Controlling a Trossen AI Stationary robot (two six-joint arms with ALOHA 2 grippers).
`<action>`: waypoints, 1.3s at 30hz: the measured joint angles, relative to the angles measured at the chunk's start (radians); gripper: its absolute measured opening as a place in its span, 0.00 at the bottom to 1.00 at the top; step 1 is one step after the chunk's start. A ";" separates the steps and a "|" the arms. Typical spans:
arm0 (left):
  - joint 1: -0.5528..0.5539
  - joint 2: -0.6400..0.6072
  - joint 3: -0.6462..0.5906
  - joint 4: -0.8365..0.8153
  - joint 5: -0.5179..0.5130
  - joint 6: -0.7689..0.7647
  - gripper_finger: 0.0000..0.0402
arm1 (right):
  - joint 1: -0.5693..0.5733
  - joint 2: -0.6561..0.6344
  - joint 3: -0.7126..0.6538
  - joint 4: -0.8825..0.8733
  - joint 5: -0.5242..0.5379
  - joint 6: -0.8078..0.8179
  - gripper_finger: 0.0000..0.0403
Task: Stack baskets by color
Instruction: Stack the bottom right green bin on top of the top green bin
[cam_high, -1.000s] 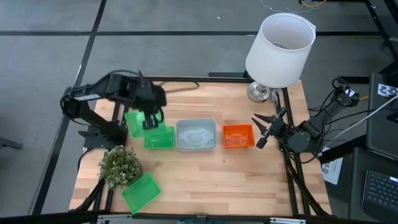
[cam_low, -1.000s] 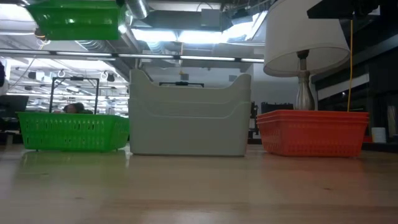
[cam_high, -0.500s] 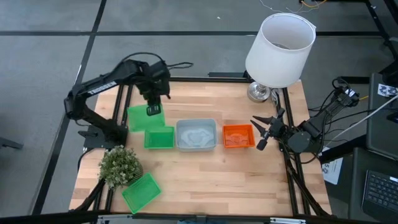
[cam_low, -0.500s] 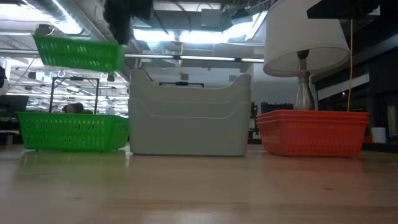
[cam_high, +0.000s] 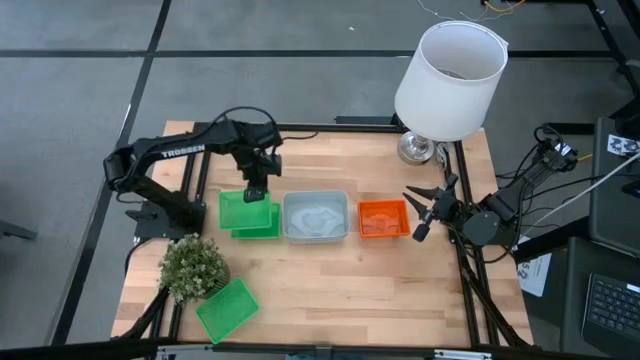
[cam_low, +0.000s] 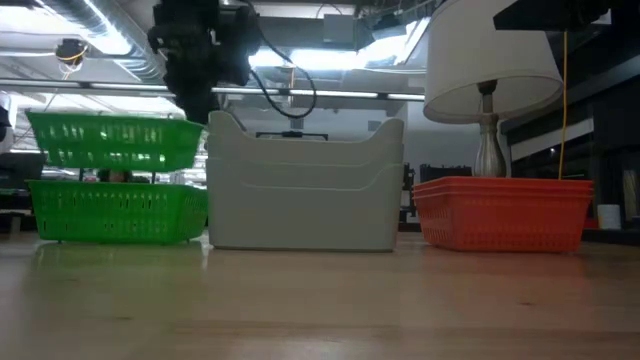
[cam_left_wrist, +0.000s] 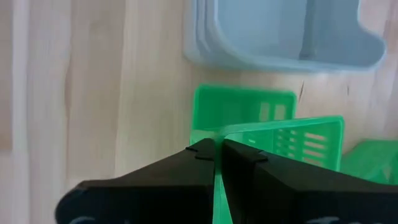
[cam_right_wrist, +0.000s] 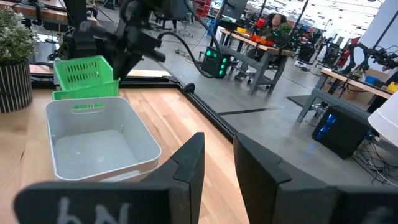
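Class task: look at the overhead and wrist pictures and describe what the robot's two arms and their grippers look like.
Both arms are black, jointed machines. The left arm carries white "TROSSEN" lettering on one link. The left gripper has two flat, dark, wedge-shaped fingers. The right gripper has thin black fingers, and black cables loop behind the right arm.

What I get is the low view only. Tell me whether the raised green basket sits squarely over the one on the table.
Observer: No. From above, the raised green basket overhangs the lower green basket toward the table's left edge.
Operator: Report the grip.
Observer: In its wrist view, the left gripper is shut on the raised basket's wall.
Operator: Find the third green one.
Observer: A third green basket lies beside the plant, apart from the row.
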 joint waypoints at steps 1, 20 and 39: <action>-0.007 0.000 -0.014 0.032 0.010 0.000 0.00 | 0.000 0.000 0.000 0.000 0.000 0.000 0.22; -0.072 0.016 -0.043 0.109 0.047 -0.034 0.00 | 0.000 0.000 0.000 0.000 0.000 0.001 0.22; -0.090 0.111 -0.043 0.138 0.099 -0.132 0.07 | 0.000 0.000 0.000 -0.006 -0.007 0.001 0.22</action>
